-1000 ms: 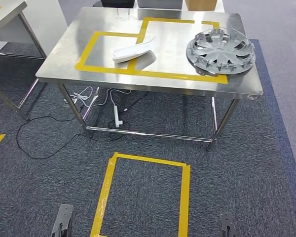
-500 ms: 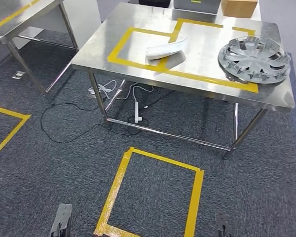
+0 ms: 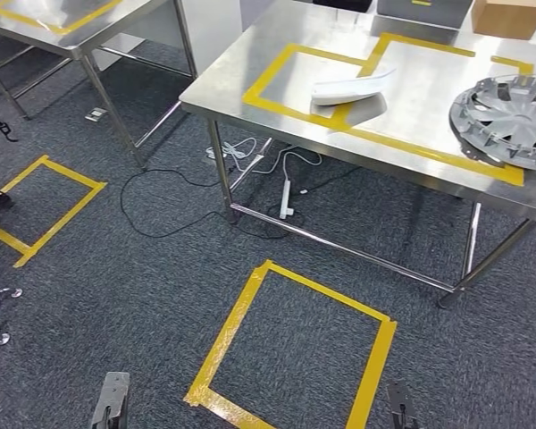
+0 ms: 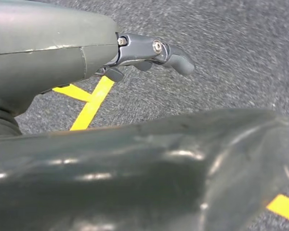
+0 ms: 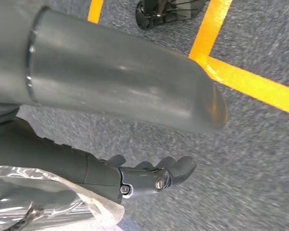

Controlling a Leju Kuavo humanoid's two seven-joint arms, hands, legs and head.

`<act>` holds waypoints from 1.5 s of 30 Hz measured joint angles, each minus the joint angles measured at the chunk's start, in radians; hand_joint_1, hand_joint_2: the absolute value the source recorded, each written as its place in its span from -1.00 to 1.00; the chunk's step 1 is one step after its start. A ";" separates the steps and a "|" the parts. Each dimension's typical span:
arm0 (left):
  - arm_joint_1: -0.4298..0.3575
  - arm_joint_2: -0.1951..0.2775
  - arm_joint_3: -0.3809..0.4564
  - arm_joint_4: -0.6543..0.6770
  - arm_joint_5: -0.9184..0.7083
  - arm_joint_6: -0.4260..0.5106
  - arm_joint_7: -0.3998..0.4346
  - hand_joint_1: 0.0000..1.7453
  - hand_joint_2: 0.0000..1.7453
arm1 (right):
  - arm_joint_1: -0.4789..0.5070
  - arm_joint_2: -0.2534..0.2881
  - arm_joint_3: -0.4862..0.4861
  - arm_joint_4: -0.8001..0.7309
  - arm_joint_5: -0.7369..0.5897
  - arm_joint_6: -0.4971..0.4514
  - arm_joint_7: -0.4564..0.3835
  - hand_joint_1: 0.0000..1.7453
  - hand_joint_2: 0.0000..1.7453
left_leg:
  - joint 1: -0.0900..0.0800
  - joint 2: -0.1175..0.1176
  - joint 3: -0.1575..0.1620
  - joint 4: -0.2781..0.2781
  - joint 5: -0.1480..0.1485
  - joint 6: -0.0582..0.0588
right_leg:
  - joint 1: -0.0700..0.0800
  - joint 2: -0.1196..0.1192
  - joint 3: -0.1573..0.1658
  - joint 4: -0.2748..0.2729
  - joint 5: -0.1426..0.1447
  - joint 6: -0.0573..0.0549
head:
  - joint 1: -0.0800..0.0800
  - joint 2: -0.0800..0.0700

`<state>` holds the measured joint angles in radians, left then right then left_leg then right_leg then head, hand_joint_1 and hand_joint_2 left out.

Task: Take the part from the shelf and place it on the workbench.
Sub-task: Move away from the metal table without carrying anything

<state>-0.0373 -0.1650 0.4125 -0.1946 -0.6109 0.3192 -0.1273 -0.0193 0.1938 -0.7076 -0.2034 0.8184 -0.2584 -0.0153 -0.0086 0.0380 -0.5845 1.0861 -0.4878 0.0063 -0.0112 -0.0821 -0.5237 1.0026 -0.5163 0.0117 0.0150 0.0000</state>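
The steel workbench (image 3: 414, 116) stands ahead to the right, marked with yellow tape frames. A long white curved part (image 3: 349, 88) lies on it across a tape line, and a grey hubcap (image 3: 511, 116) lies at its right end. My left hand (image 3: 112, 402) and right hand (image 3: 400, 409) hang low at the picture's bottom edge, far from the bench. In the left wrist view my left hand (image 4: 136, 50) has its fingers (image 4: 174, 58) stretched out over the carpet, holding nothing. The right hand (image 5: 143, 175) likewise holds nothing above the carpet.
A yellow tape square (image 3: 214, 353) marks the carpet just in front of me, another (image 3: 70, 201) lies to the left. Cables and a power strip (image 3: 286, 192) sit under the bench. A second steel table (image 3: 83, 22) stands at the back left. A cardboard box (image 3: 508, 16) is on the bench's far side.
The camera has turned left: the workbench and floor square have slid to the right and the second table and left tape square have come into view. Both hands still hang empty.
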 joint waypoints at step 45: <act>0.035 -0.029 0.029 0.010 -0.019 0.101 -0.055 -1.00 -1.00 | 0.035 -0.052 -0.008 0.010 0.002 -0.042 -0.067 -1.00 -1.00 | -0.003 -0.123 0.006 -0.072 0.026 0.040 | -0.010 0.117 -0.073 0.136 -0.036 0.033 | 0.001 0.000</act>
<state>-0.0020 -0.1938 0.4414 -0.1843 -0.6299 0.4201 -0.1824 0.0153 0.1413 -0.7159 -0.1938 0.8205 -0.3004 -0.0827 -0.0115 -0.0845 -0.5785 1.0140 -0.4622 0.0461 -0.0216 0.0346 -0.5965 1.1389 -0.5525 0.0444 0.0164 0.0000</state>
